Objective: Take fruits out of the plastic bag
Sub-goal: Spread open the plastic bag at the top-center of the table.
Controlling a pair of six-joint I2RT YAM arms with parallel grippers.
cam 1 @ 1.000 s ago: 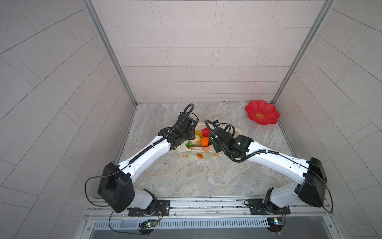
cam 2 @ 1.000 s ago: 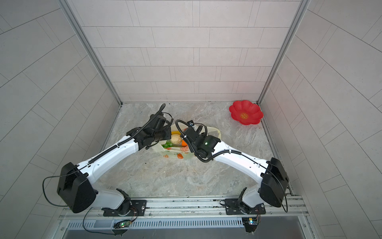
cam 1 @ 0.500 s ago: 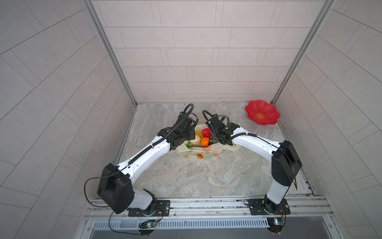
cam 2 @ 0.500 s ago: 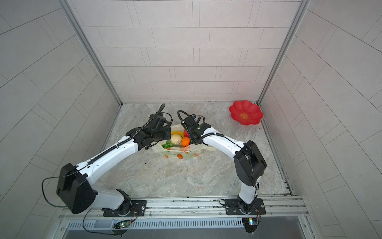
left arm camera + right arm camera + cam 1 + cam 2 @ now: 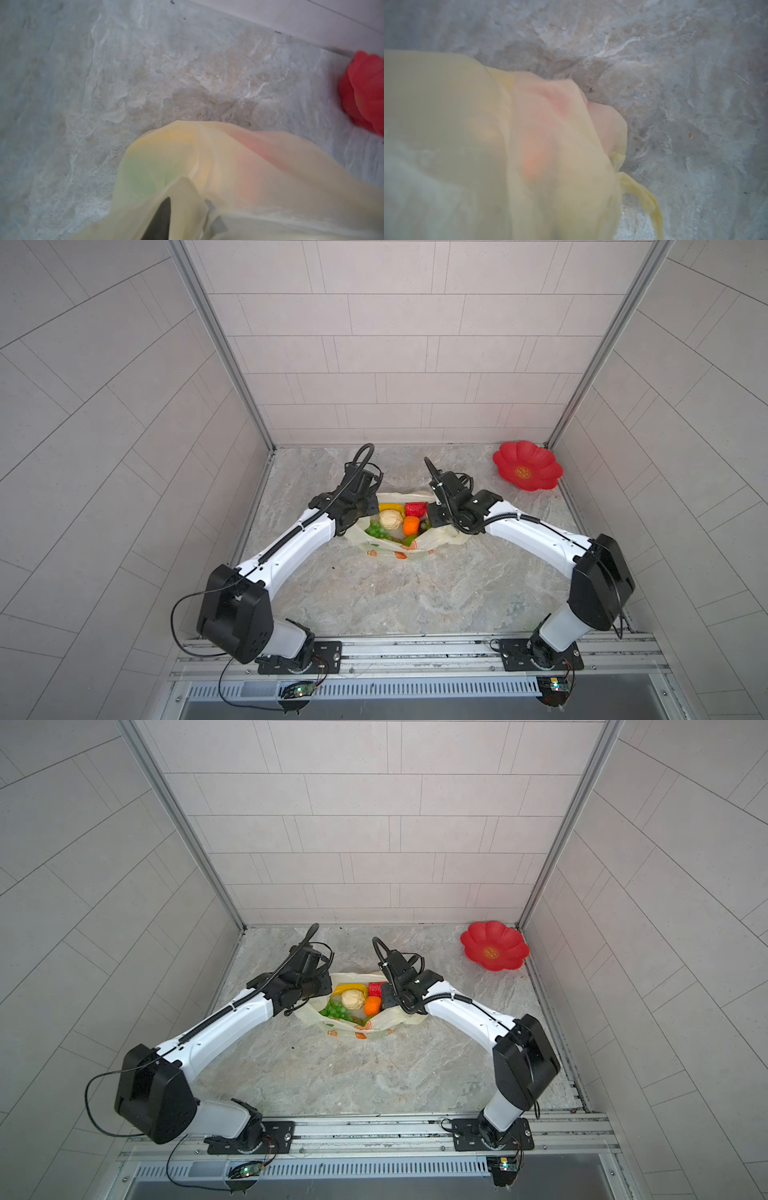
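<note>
Flanking a limp plastic bag (image 5: 390, 549) at mid-worktop (image 5: 374, 605), the right hand (image 5: 434, 519) is closed, seemingly on the rim. Whether the left hand (image 5: 369, 511) grips cannot be told, as film hides it. The fruits (image 5: 390, 519) heaped inside look light, hard and slippery, best pinched across their middles. The film would crumple and tear easily.

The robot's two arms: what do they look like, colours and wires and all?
Both the left arm and the right arm have smooth white tube-like links joined by chunky black housings. A ribbed black cable runs along each and loops up by the wrist. Thin black wires trail from the bases.
</note>
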